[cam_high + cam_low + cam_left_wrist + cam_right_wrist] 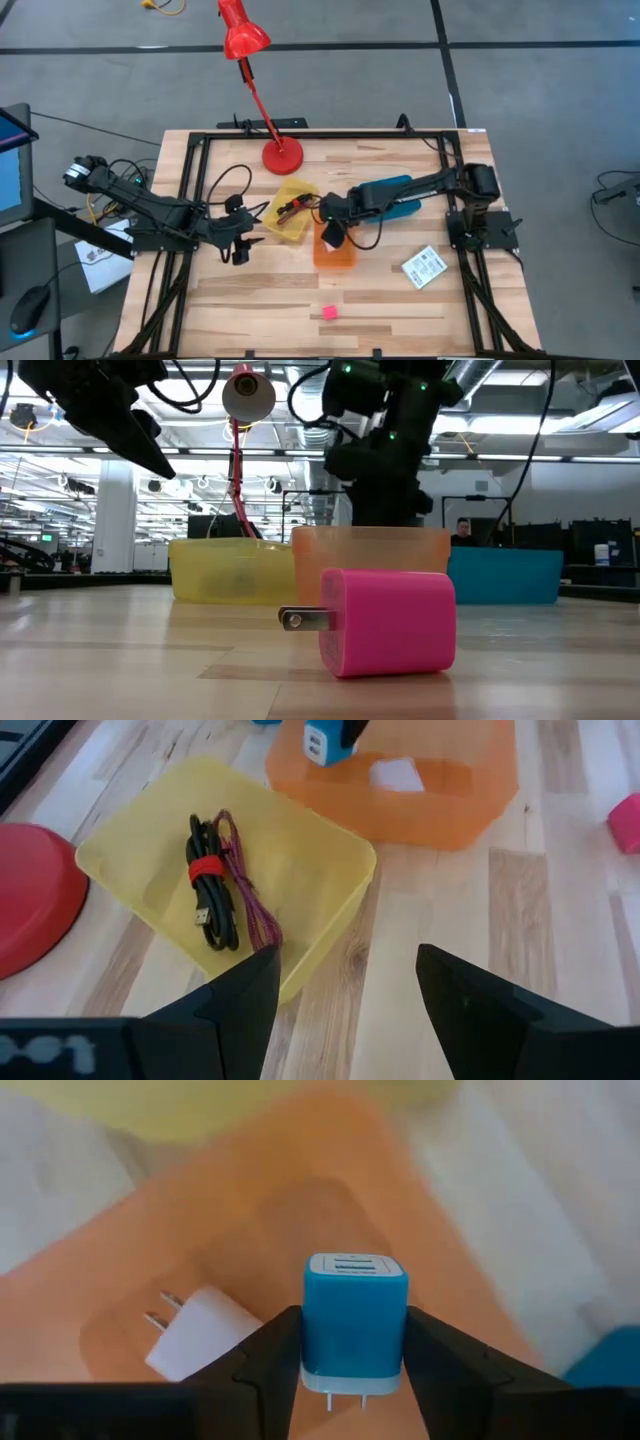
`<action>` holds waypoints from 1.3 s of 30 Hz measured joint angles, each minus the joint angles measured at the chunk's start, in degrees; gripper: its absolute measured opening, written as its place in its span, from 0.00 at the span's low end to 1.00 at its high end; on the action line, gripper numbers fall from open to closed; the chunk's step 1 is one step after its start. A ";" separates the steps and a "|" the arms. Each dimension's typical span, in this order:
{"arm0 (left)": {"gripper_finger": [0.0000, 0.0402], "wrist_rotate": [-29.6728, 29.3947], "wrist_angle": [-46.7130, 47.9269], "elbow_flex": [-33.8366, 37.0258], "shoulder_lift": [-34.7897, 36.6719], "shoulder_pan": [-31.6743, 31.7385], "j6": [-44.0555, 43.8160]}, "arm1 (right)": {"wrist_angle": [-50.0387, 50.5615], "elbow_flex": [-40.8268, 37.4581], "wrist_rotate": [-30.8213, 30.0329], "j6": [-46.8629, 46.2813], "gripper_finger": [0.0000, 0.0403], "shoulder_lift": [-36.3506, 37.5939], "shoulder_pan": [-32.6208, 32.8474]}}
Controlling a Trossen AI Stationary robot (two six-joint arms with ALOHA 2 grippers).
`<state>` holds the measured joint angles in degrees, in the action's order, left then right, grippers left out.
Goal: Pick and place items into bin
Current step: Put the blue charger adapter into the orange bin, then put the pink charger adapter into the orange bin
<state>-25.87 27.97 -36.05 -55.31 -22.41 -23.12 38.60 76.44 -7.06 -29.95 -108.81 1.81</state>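
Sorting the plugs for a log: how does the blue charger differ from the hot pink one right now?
The blue charger is clamped in the right hand above the orange bin; the hot pink charger lies loose on the table. The blue one's prongs point down; the pink one's point sideways. Both are cube-shaped wall plugs.
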 joint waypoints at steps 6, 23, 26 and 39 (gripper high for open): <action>0.56 -0.35 0.04 0.02 -0.33 0.00 0.68 | -0.42 0.02 3.63 0.04 0.43 -2.91 -0.45; 0.56 -0.31 -0.30 0.02 -0.31 0.02 -0.58 | -0.44 0.00 4.22 1.56 0.43 3.29 0.29; 0.56 -0.31 -1.07 0.02 -0.31 0.00 -2.84 | -0.07 0.00 4.33 1.55 0.41 6.84 1.13; 0.56 0.04 -0.91 0.02 -0.31 0.00 -5.59 | -6.13 0.00 15.13 9.14 0.38 13.85 16.71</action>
<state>-25.82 27.06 -36.03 -55.61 -22.41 -28.71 32.47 76.44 8.07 -20.81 -94.96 18.53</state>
